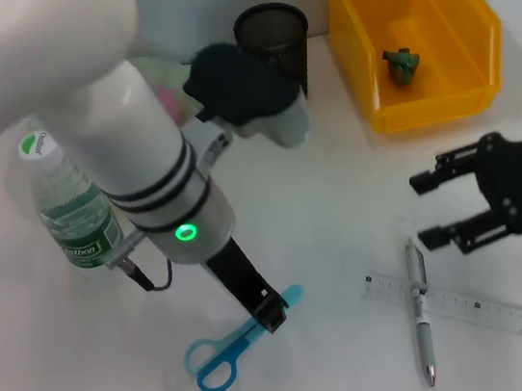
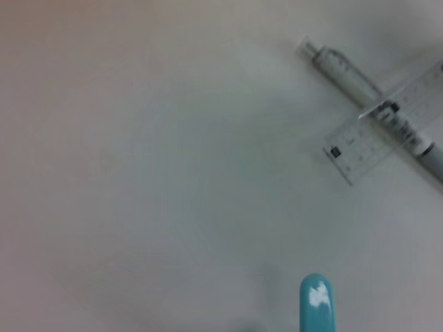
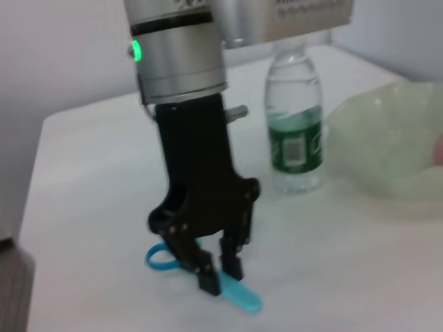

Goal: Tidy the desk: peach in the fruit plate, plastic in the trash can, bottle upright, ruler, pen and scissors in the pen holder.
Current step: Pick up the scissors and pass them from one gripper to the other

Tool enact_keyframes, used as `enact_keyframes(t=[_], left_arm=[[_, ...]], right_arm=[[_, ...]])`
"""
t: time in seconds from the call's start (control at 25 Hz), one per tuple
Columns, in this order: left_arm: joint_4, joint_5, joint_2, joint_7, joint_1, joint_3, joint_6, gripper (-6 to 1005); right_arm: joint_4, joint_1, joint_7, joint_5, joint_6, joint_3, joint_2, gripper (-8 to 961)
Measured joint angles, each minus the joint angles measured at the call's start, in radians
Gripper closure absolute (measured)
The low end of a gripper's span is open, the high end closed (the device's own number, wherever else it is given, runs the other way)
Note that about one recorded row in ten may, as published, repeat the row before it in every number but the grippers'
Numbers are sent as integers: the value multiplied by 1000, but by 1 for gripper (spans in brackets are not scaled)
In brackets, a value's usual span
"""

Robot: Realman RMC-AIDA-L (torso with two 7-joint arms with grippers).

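My left gripper (image 1: 270,313) is down at the table and shut on the blue scissors (image 1: 227,353), gripping the covered blade; the handles lie on the table. The right wrist view shows my left gripper's fingers (image 3: 205,275) pinching the scissors (image 3: 239,296). The blade tip (image 2: 317,303) shows in the left wrist view. A pen (image 1: 421,314) lies across a clear ruler (image 1: 461,302) at the front right. My right gripper (image 1: 421,211) is open and empty just above them. The water bottle (image 1: 70,208) stands upright at the left. The black mesh pen holder (image 1: 273,36) stands at the back.
A yellow bin (image 1: 423,105) at the back right holds a crumpled green piece of plastic (image 1: 401,65). A pale green plate (image 3: 387,149) with a pink peach (image 1: 167,100) sits behind my left arm, mostly hidden. The pen (image 2: 360,86) and ruler (image 2: 387,128) also show in the left wrist view.
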Motion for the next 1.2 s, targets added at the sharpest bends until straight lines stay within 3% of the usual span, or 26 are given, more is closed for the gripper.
enact_keyframes(t=[0.16, 0.24, 0.32, 0.4, 0.52, 0.56, 0.68, 0.84, 1.04, 1.08, 1.12, 1.16, 1.2], left_arm=[[54, -6, 3, 44, 38, -147, 73, 781], [115, -27, 3, 61, 85, -264, 120, 781], [131, -42, 4, 67, 103, -302, 131, 781], [141, -132, 6, 94, 151, -398, 149, 780], [136, -192, 6, 111, 177, -443, 153, 780], [123, -267, 7, 130, 220, -488, 151, 780], [87, -367, 6, 153, 267, -526, 145, 779], [-32, -607, 9, 209, 346, -592, 153, 778], [-42, -650, 8, 219, 365, -599, 149, 778], [-108, -806, 4, 285, 410, -605, 130, 777], [-108, -806, 4, 285, 410, -605, 130, 777], [-204, -933, 0, 370, 424, -585, 113, 777], [-204, -933, 0, 370, 424, -585, 113, 777]], right_arm=[[-9, -2, 15, 42, -38, 121, -7, 280], [3, -14, 28, 103, -57, 201, -23, 280], [8, -19, 35, 122, -59, 219, -29, 281], [18, -32, 52, 156, -60, 245, -39, 281], [39, -42, 72, 190, -59, 282, -51, 282], [44, -44, 75, 196, -59, 294, -53, 282], [63, -53, 76, 203, -58, 337, -54, 282], [100, -79, 42, 254, -70, 384, -53, 283], [114, -102, 9, 306, -70, 390, -45, 284], [114, -102, 9, 306, -70, 390, -45, 284], [119, -104, -1, 309, -70, 391, -43, 285], [126, -105, -15, 313, -70, 393, -40, 285], [133, -105, -27, 315, -69, 395, -38, 285]])
